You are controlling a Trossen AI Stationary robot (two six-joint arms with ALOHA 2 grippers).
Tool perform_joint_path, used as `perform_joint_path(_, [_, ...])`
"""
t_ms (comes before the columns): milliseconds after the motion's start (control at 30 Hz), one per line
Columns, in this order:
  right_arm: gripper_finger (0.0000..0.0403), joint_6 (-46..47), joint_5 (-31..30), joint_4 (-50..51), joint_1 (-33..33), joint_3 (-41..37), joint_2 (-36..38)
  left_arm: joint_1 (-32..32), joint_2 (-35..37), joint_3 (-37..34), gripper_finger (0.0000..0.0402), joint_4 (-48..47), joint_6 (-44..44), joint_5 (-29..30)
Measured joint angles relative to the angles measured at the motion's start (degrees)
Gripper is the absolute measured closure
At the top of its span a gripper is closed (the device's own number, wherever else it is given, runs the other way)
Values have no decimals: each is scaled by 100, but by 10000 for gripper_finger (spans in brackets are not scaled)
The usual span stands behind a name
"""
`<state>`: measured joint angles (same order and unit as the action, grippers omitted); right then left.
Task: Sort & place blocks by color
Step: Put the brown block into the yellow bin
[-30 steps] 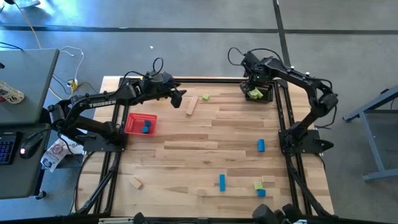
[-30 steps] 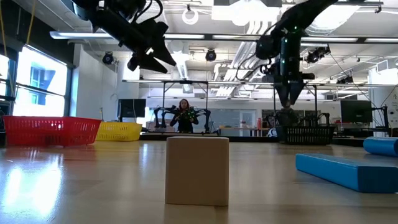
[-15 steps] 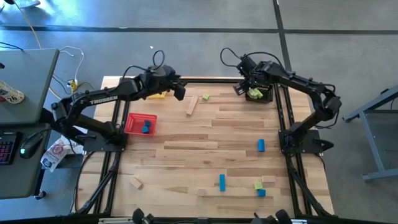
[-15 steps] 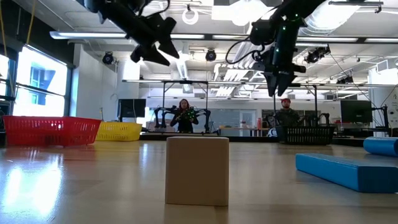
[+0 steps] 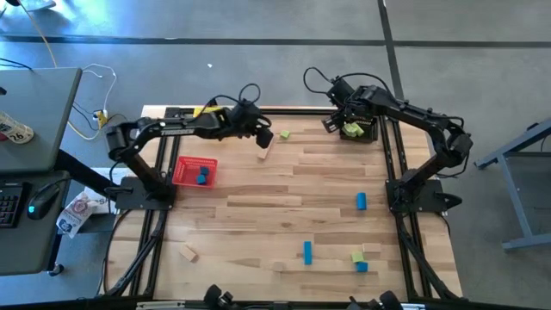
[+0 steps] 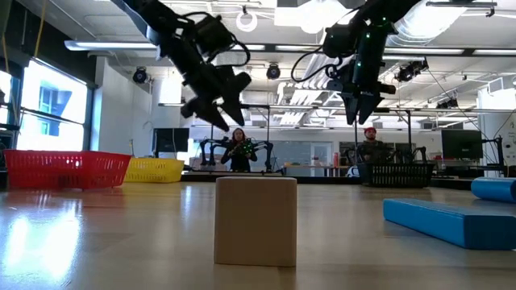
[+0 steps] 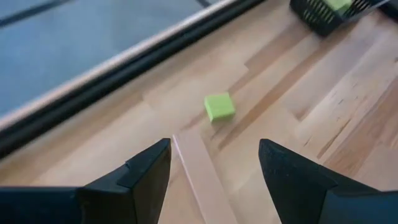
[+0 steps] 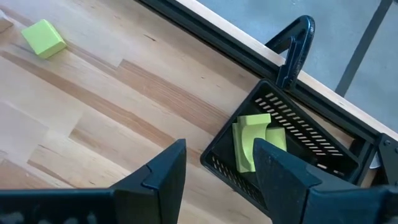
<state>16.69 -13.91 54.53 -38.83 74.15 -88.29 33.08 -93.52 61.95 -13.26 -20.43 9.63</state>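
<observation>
1. The long tan bar (image 7: pixel 202 177) is lying flat on the counter (image 5: pixel 284 194), right under the left end effector (image 7: pixel 214 163) and showing between its two open fingers.
2. A small green cube (image 7: pixel 219 106) is sitting just past the far end of the bar, near it but not touching it.
3. The left end effector (image 5: pixel 261 136) is hanging above the bar with its fingers spread wide and nothing in them.
4. To do this step well, I think it should be coming straight down with one finger on each long side of the bar, then squeezing near the middle so the bar is not tipping.
5. It should be staying clear of the green cube so it is not bumping it away.
6. The bar is plain light wood, long and thin, with straight edges.
7. The right end effector (image 8: pixel 214 163) is hovering above the edge of the black basket (image 8: pixel 292 158), far across from the left one. Its fingers are parted and holding nothing.
8. Green blocks (image 8: pixel 252 140) are lying inside that black basket.
9. Blue blocks (image 5: pixel 202 176) are sitting in the red basket (image 5: pixel 193 171), back toward the left arm's base.
10. More blocks are waiting far from both end effectors, at the near end of the counter: a blue bar (image 5: pixel 307 251), another blue bar (image 5: pixel 361 201), and a tan block (image 5: pixel 188 253).
</observation>
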Motion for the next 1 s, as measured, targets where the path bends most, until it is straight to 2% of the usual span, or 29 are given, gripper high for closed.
perform_joint_path(567, [231, 131, -49, 1, 1, 0, 0, -188, -988, 0, 174, -73, -491, -3])
perform_joint_path(1000, [231, 129, -112, -73, 276, 0, 0, -208, -1524, -2, 174, 2, -622, -150])
